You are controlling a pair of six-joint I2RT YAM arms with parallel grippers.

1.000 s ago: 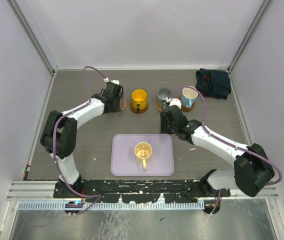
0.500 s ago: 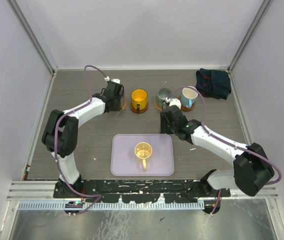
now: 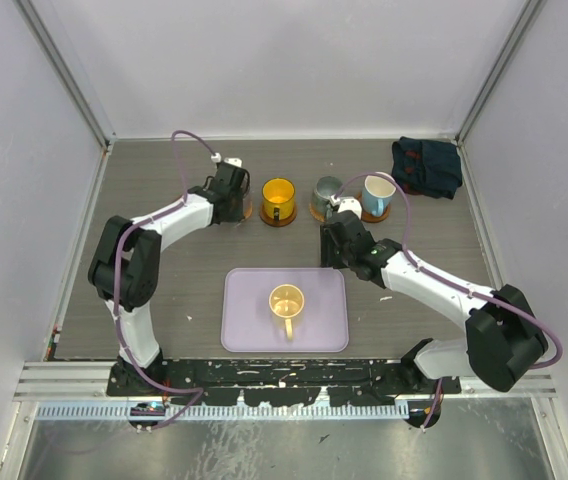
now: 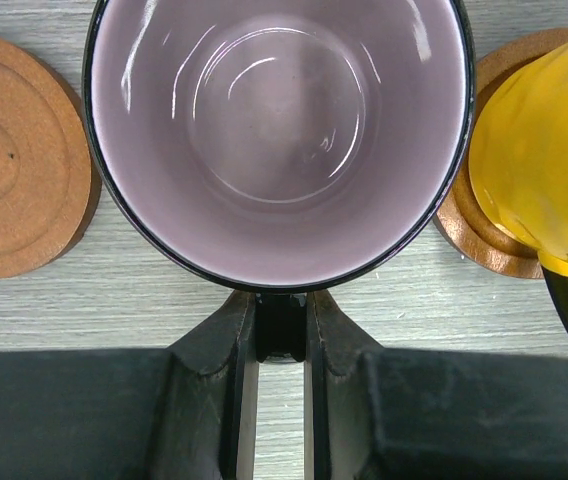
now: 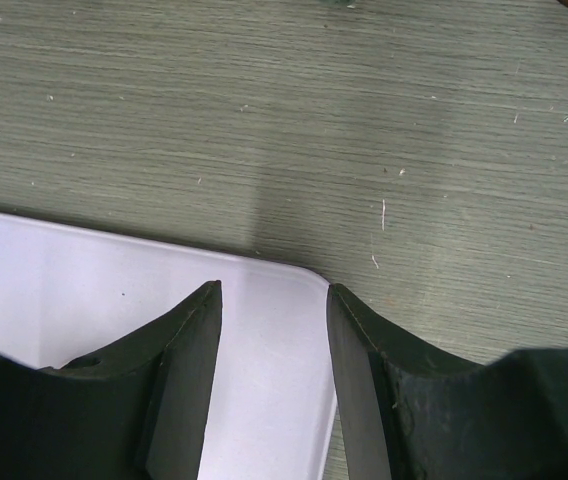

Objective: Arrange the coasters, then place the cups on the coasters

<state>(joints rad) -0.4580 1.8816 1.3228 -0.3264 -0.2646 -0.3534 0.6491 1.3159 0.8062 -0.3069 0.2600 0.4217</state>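
left hand [image 4: 280, 318] clamps purple cup [image 4: 279, 130] beside yellow cup [image 4: 549, 150]; right hand [image 5: 271, 305] apart over tray [image 5: 64, 285].

Scene evenly and brightly lit from above, shadows softened, white glare streaked inside the glossy purplish-grey mug [image 4: 279, 140], edges rendered sharp.

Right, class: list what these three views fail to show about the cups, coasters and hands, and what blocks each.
- Left wrist: what lies under the purple cup; its own body covers that.
- Left wrist: the yellow cup is cut off by the right edge.
- Top view: the left hand mostly covers the purple cup.
- Right wrist: the right hand frames only a tray corner; no cup shows.
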